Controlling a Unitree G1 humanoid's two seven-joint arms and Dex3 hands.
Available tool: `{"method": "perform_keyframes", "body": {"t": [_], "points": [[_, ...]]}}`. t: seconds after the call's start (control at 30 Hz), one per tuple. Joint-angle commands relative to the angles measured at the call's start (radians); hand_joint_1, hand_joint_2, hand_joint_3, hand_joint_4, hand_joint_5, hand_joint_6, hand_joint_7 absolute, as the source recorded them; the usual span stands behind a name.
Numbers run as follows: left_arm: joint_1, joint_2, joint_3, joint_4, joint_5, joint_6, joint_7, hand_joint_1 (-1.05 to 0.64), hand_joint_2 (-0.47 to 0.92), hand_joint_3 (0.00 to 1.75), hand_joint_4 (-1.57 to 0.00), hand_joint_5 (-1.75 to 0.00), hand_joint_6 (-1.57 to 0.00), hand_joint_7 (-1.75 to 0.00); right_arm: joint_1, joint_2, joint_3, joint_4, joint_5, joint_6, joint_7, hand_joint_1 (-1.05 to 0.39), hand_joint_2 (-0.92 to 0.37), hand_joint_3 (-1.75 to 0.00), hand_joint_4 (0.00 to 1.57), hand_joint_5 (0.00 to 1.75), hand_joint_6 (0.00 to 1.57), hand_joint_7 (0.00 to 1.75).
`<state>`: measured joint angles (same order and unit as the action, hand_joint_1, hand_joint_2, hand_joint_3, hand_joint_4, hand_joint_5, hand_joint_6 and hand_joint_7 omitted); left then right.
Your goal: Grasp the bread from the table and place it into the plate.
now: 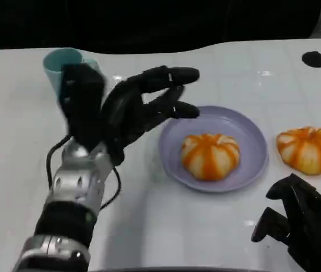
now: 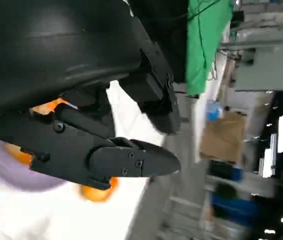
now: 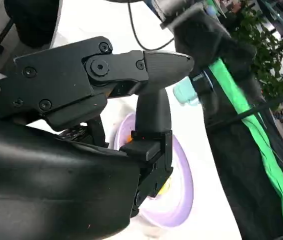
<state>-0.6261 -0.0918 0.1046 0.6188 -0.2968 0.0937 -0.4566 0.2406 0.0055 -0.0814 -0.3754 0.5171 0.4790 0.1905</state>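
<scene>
The right hand point(image 1: 302, 218) is seen nearest the camera at the lower right of the head view, resting low over the white table point(image 1: 194, 232); its fingers are nearly closed and nothing is held in them. The left hand point(image 1: 123, 107) is raised above the table left of the plate point(image 1: 254, 139), its fingers stretched apart toward the plate's rim and empty. One orange-striped bread point(image 1: 210, 156) is seen lying in the lilac plate. A second bread point(image 1: 308, 148) is seen on the table just beside the plate, beyond the right hand. A teal cup point(image 1: 64, 59) is partly hidden behind the left hand.
</scene>
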Motion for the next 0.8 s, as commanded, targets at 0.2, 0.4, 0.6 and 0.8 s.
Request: {"method": "perform_keyframes", "body": {"t": [0.2, 0.4, 0.6, 0.8], "points": [[0.293, 0.0, 0.073, -0.474, -0.249, 0.41, 0.085, -0.57, 0.92, 0.41, -0.74, -1.75, -0.51, -1.68, 0.001, -0.011, -0.008, -0.018, 0.008, 0.001, -0.003, -0.5, -0.92, -0.31, 0.64, 1.75, 0.44, 1.7], [0.444, -0.001, 0.083, -0.665, -0.324, 0.539, 0.162, -0.56, 0.92, 0.39, -0.78, -1.75, -0.53, -1.72, 0.0, -0.009, -0.008, -0.023, 0.007, 0.008, -0.012, -0.5, -0.92, -0.32, 0.64, 1.75, 0.44, 1.69], [0.58, -0.022, 0.071, -0.776, -0.326, 0.561, 0.218, -0.55, 0.92, 0.44, -0.81, -1.75, -0.57, -1.75, 0.004, -0.008, -0.004, -0.029, 0.006, 0.006, -0.014, -0.51, -0.92, -0.31, 0.63, 1.75, 0.45, 1.68], [0.661, -0.037, 0.062, -0.846, -0.33, 0.58, 0.273, -0.54, 0.92, 0.45, -0.81, -1.75, -0.55, -1.75, 0.005, -0.012, 0.0, -0.037, 0.001, 0.008, -0.018, -0.52, -0.92, -0.31, 0.63, 1.75, 0.45, 1.68]]}}
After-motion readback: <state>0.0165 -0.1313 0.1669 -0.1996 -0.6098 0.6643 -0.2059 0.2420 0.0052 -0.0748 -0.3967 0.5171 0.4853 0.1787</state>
